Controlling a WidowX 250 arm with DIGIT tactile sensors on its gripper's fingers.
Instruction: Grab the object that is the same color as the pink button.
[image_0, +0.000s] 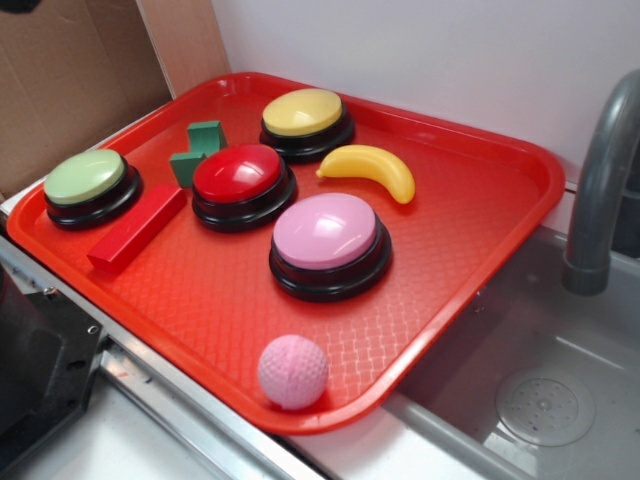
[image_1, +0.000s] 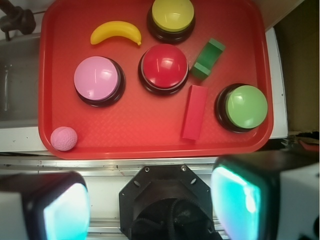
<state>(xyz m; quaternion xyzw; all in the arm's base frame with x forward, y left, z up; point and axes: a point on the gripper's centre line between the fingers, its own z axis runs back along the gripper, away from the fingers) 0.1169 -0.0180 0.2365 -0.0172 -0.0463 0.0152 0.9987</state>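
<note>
A small pale pink dimpled ball (image_0: 293, 372) (image_1: 64, 138) lies at the near corner of the red tray (image_0: 480, 200) (image_1: 145, 142). The large pink dome button (image_0: 326, 244) (image_1: 97, 79) on a black base stands just behind it, apart from it. My gripper (image_1: 150, 205) shows only in the wrist view: its jaws stand wide apart with nothing between them, high above the robot's black base and off the tray's near edge. The ball is straight above the left finger (image_1: 55, 207) in that view.
On the tray also stand a red button (image_0: 243, 185) (image_1: 164, 68), a yellow button (image_0: 306, 123) (image_1: 172, 17), a green button (image_0: 90, 187) (image_1: 244, 107), a banana (image_0: 371, 170) (image_1: 116, 32), a red block (image_0: 136, 228) (image_1: 194, 111) and a green block (image_0: 196, 152) (image_1: 207, 59). A grey sink (image_0: 545, 385) with a faucet (image_0: 600, 190) adjoins the tray.
</note>
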